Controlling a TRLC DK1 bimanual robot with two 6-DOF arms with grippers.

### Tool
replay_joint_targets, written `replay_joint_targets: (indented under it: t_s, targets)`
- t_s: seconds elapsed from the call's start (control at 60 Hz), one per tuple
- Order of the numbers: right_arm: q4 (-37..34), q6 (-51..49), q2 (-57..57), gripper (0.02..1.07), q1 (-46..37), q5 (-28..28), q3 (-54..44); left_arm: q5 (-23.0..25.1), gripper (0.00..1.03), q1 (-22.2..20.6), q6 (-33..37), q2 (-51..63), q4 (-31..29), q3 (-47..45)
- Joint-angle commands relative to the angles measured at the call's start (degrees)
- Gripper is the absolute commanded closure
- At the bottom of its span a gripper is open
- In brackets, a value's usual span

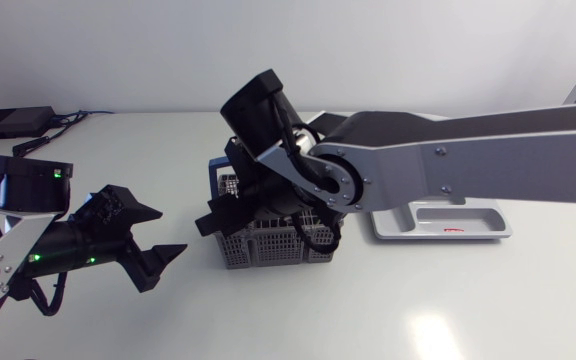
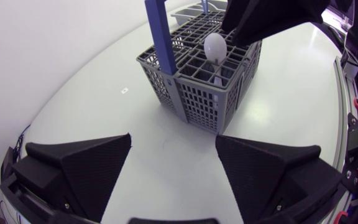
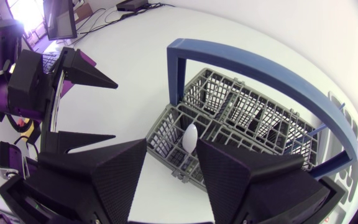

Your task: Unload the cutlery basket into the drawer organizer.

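Observation:
The grey cutlery basket (image 1: 278, 240) with its blue handle (image 3: 260, 68) stands mid-table. A white spoon (image 3: 191, 137) stands upright in a corner cell, bowl up, and also shows in the left wrist view (image 2: 215, 46). My right gripper (image 3: 171, 149) hangs over the basket from the right, open, with the spoon bowl in the gap close to one finger (image 3: 241, 174). My left gripper (image 2: 173, 155) hangs open and holding nothing over the table left of the basket (image 2: 197, 87). The grey drawer organizer (image 1: 448, 222) lies right of the basket, partly under my right arm.
A black box with cables (image 1: 13, 122) sits at the table's back left. Bare white tabletop (image 1: 368, 310) spreads in front of the basket and organizer. My right arm (image 1: 468, 150) spans the table's right half above the organizer.

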Motion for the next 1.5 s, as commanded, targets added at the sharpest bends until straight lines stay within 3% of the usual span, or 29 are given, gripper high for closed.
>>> replay_joint_targets:
  t_s: [0.0, 0.767, 0.9, 1.067, 1.383, 1.483]
  targets:
    - [0.6, 1.8, 0.6, 0.48, -0.1, 0.6, -1.3, 0.5, 0.08, 0.2, -0.6, -0.1, 1.0, -1.6]
    - [4.7, 2.3, 3.6, 0.53, -0.8, 3.8, -2.5, 0.5, 0.08, 0.0, -0.5, 2.1, 2.8, -1.3]
    - [5.1, 2.4, 4.6, 0.58, -0.7, 3.8, -2.5, 0.5, 0.08, 0.0, -0.4, 2.6, 3.1, -1.2]
    - [5.1, 2.4, 5.2, 0.73, -0.6, 3.7, -2.1, 0.5, 0.08, 0.2, -0.3, 2.6, 3.3, -1.2]
    - [5.3, 2.4, 5.0, 0.92, -0.5, 6.5, -2.2, 0.6, 0.08, 0.4, -0.1, 2.9, 3.7, -1.6]
    - [5.4, 2.2, 5.0, 0.93, -0.5, 6.6, -2.4, 0.6, 0.08, 0.4, 0.0, 3.1, 4.0, -1.6]
